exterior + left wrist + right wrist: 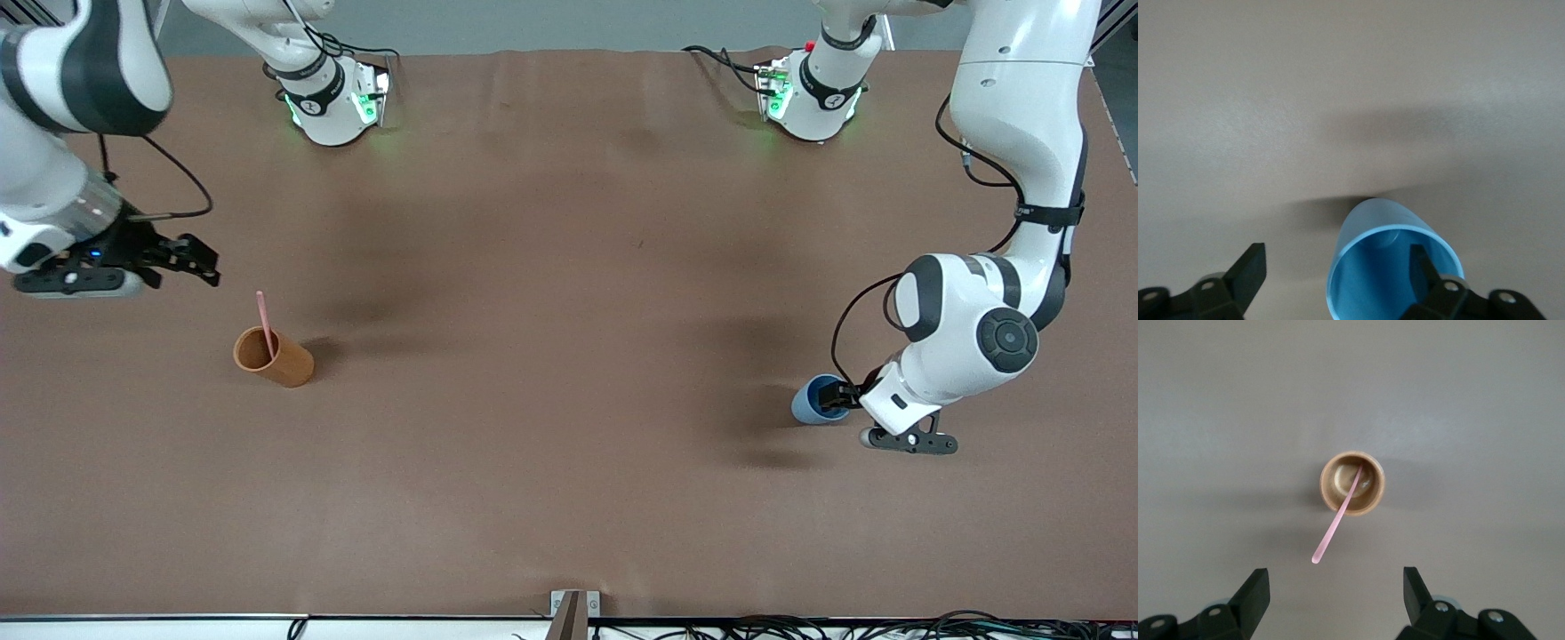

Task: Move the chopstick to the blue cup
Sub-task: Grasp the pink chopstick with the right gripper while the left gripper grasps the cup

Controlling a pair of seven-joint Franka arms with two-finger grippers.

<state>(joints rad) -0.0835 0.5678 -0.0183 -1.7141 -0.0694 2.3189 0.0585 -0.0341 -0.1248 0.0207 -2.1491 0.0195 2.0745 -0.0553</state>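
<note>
chopstick not yet picked, both arms staged

chopstick, the thin straight pink stick, stands leaning in the orange-brown cylindrical cup, well in from the table edge at the right arm's end. upper part sticks out above the rim, tilted. nothing touches it.

small round blue plastic cup sits at the left arm's end, empty as far as the left wrist view shows.

progress: transfer not started. left to do: grasp stick, lift clear of the brown cup, carry across the table, drop into the blue cup.

right gripper hangs above the table beside the brown cup, toward the robot-base edge, fingers spread, holding nothing. right wrist view has the stick between the two fingertips but well below them.

left gripper is at the blue cup, jaws apart, one finger inside the rim, the other outside. not clamped from what shows; looks set to grip the wall.

room: bare brown table between the cups, well apart, no obstacles. both cups stand clear of the table edges.
</note>
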